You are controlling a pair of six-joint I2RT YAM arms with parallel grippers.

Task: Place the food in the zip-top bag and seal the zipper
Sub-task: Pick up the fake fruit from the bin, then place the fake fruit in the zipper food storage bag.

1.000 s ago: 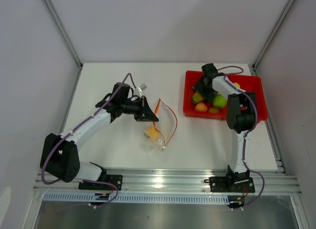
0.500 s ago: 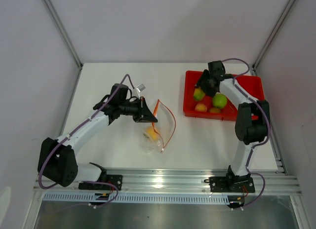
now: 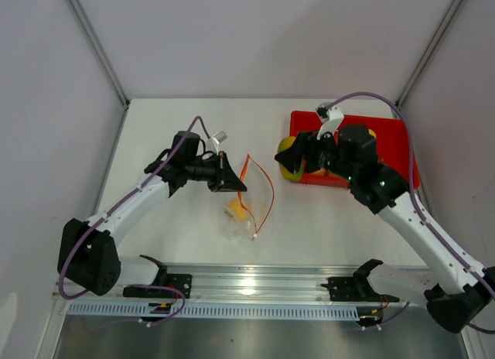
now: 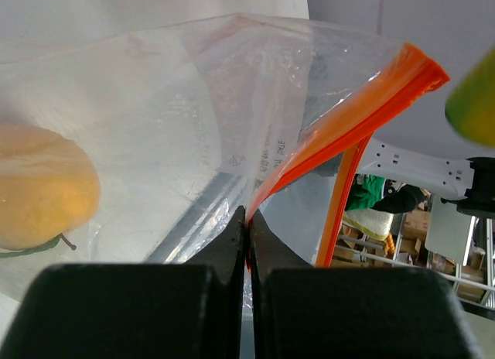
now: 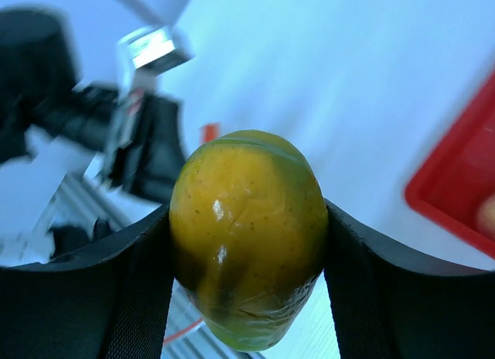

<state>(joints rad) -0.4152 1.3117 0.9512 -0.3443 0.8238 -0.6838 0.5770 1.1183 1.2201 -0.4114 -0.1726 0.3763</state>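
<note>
The left tool (image 4: 247, 220) is closed tight on one lip of the zip-top bag (image 3: 247, 200), just below the zipper (image 4: 348, 115), so the mouth is held lifted and gaping toward the right; an orange fruit (image 4: 42, 185) is seen already inside, low in the bag, which rests on the table (image 3: 170, 119). The right tool (image 3: 296, 156) is clamped on the mango (image 5: 247, 235), which is gripped on both sides; it is held in the air at the left rim of the red tray (image 3: 394, 138), apart from the bag.

Only one lip is held; the free lip could be pushed shut or folded under by the arriving mango, which would then be dropped outside the bag. The thin film could be dragged out of the pinch if the bag is shoved; the two tools could be brought into contact at the mouth.

Half a second earlier the mango was held over the tray's left part; it is now carried out to the rim, toward the bag, and the tray's fruit is hidden by the arm; the left tool and bag are unchanged.
</note>
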